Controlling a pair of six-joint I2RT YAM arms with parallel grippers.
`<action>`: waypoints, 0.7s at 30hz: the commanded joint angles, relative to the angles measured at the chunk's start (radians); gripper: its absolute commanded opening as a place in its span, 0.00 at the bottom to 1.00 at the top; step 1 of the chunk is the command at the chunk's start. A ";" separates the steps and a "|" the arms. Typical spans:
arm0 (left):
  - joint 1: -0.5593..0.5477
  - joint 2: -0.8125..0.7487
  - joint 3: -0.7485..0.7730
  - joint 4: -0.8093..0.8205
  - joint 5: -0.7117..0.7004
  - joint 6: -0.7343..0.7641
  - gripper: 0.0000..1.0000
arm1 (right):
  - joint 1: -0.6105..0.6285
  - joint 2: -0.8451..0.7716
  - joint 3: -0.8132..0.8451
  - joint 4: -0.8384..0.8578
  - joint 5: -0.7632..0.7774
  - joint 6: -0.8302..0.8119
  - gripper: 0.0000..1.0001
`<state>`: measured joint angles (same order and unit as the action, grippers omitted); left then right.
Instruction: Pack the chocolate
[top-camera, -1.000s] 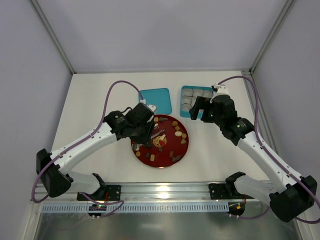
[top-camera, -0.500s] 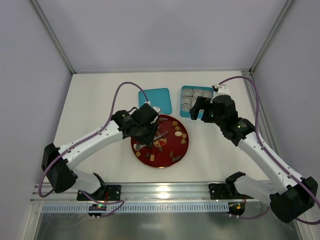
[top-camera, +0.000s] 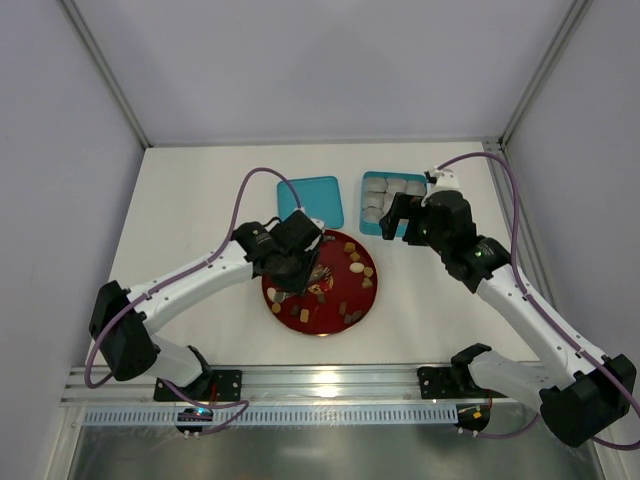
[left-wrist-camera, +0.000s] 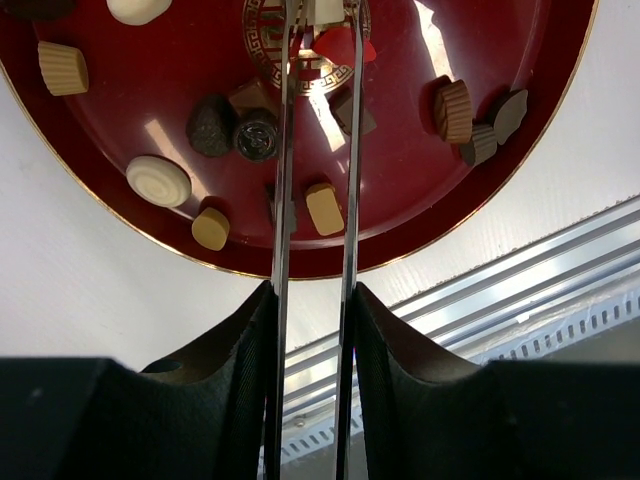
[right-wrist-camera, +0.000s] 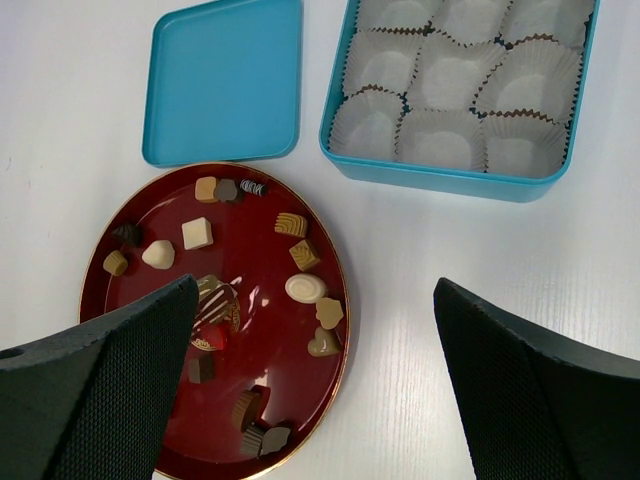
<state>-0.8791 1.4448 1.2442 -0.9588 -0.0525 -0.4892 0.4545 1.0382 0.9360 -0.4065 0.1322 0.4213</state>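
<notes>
Several chocolate pieces (right-wrist-camera: 306, 288), dark, tan, cream and one red, lie scattered on the red plate (right-wrist-camera: 265, 270). The plate also shows in the top view (top-camera: 372, 290). My left gripper (top-camera: 305, 272) hangs over the plate's centre. In the left wrist view its two thin metal blades (left-wrist-camera: 320, 12) stand a narrow gap apart, with a pale piece between them at the frame's top edge. The tips are cut off, so I cannot tell if it is gripped. My right gripper (top-camera: 395, 215) is wide open and empty (right-wrist-camera: 315, 283), high between the plate and the box.
An open teal box (right-wrist-camera: 450, 182) with several empty white paper cups (right-wrist-camera: 450, 75) stands at the back right. Its teal lid (right-wrist-camera: 225, 80) lies flat to its left, just behind the plate. A metal rail (top-camera: 320, 385) runs along the near edge.
My left arm has moved a little, but its gripper has stayed over about the same part of the plate. The right arm has not moved.
</notes>
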 joint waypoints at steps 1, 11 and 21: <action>-0.009 -0.004 0.000 0.020 -0.010 0.014 0.34 | 0.004 -0.026 -0.003 0.015 0.018 -0.004 1.00; -0.011 0.002 0.067 -0.008 -0.044 0.021 0.20 | 0.003 -0.032 -0.003 0.015 0.021 -0.004 1.00; -0.009 0.083 0.283 -0.046 -0.058 0.066 0.16 | 0.001 -0.046 0.009 0.001 0.032 -0.018 0.99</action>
<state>-0.8841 1.5002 1.4364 -1.0054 -0.0898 -0.4583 0.4545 1.0218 0.9321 -0.4145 0.1413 0.4198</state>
